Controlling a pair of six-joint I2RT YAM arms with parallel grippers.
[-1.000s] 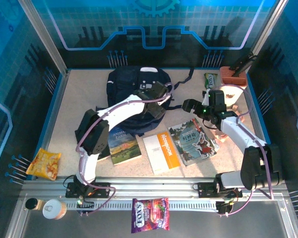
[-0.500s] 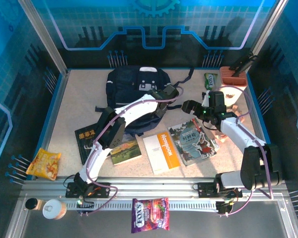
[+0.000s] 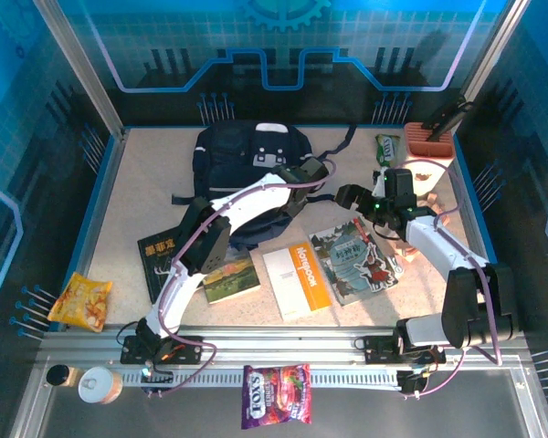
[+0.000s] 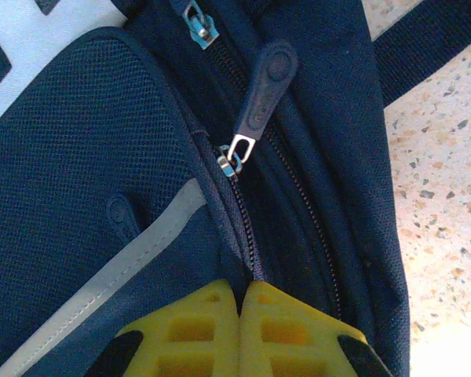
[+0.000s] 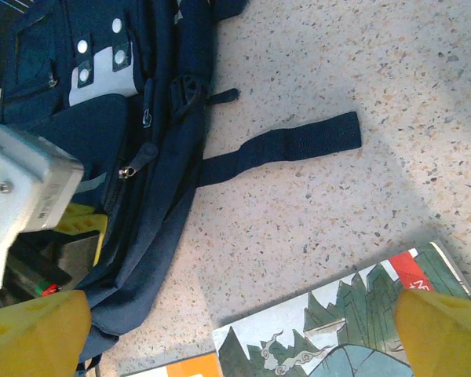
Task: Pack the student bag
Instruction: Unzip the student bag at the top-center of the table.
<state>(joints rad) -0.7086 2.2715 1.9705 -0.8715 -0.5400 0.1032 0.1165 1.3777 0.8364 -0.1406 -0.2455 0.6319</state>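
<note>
Purple sweet bag (image 3: 276, 395), front rail: "FOX'S" in white, clear.

White notebook (image 3: 297, 279): lettering down its orange band, seemingly "Notebook", but blurred.

Black book (image 3: 161, 260): yellow characters on cover, too small to read.

Illustrated book (image 3: 356, 260): title print illegible.

Navy student bag (image 3: 247, 169) lies flat, zipper closed, at table's rear

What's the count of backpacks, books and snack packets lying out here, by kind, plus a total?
Backpacks: 1, dark navy fabric student bag
Books: 4, black-covered book, green landscape-covered book, white-and-orange notebook, illustrated mountain-cover book
Snack packets: 3, yellow crisp bag, purple sweet bag, small green packet
Total: 8
</note>
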